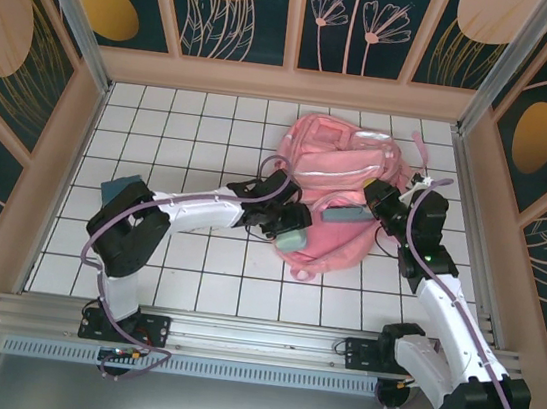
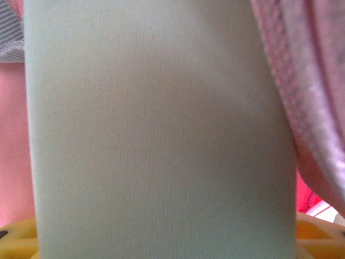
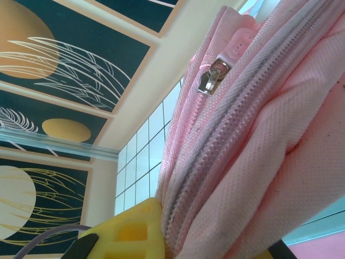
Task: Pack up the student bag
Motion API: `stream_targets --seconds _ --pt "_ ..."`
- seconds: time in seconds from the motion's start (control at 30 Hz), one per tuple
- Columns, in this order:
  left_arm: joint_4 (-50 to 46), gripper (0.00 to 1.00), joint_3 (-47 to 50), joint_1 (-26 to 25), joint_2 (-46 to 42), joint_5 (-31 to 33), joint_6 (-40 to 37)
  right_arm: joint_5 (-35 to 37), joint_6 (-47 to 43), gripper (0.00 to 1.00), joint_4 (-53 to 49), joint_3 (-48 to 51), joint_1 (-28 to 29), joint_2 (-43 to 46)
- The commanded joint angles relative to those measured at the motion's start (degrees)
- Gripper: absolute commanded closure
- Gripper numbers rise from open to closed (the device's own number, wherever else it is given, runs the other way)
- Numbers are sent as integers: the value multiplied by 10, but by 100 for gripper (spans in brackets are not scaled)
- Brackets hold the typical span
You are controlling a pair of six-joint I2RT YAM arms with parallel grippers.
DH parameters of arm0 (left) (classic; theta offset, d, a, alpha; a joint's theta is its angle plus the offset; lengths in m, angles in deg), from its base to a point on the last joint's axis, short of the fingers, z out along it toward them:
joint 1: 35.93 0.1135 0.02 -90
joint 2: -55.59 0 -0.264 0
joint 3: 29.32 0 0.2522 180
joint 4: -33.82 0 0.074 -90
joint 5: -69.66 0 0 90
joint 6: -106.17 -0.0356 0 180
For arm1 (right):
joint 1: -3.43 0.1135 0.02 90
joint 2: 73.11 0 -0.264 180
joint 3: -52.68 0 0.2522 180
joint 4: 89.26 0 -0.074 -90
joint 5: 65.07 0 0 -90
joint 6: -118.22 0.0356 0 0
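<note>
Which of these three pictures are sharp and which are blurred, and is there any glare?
Top external: sharp and evenly lit, with the student bag casting little shadow on the tiled table. Left wrist: out of focus, because the mint-green pencil case is too near the lens and its weave looks soft. Right wrist: sharp on the zipper pull and the pink weave, with no strong glare.

Bright, even light, soft shadows.
Left wrist: pale mint-green fabric case (image 2: 161,135) too close, blurred, shaded mid-frame. Right wrist: pink fabric backpack (image 3: 259,135) weave sharp, well lit.
</note>
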Motion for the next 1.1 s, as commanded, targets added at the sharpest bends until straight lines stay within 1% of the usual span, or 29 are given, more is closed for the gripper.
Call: stream_targets --seconds 0.0,0.13,0.17,0.23,0.27,0.3,0.4,0.5,0.7,0.83,0.9,1.07 --pt "143 35 -4 -4 13 17 70 -39 -18 100 51 -35 12 31" --pt "149 32 -31 -11 18 50 67 -42 -19 100 51 -36 12 30" --pt "144 28 -38 -11 20 58 64 -42 -19 100 48 -36 12 30" --pt "127 15 -55 -11 24 73 53 -42 -20 100 47 -36 12 32" --pt "120 10 -63 -12 27 74 49 -41 -19 100 46 -36 13 32" --pt "111 2 -70 -11 29 77 43 -40 -20 100 46 -35 12 33" --pt "98 2 -71 -12 23 89 35 -40 -21 100 45 -33 12 32" --pt "76 2 -68 -11 5 113 33 -38 -20 100 47 -31 12 31" --pt "-4 2 -54 -12 -42 175 14 -33 -27 100 45 -33 12 31" --pt "5 2 -12 -12 -74 193 2 -34 -25 100 49 -31 12 30" --pt "-6 3 -7 -11 -75 205 -2 -36 -26 100 47 -31 12 29" --pt "-85 8 5 -10 -141 299 -17 -36 -28 100 42 -32 12 31"
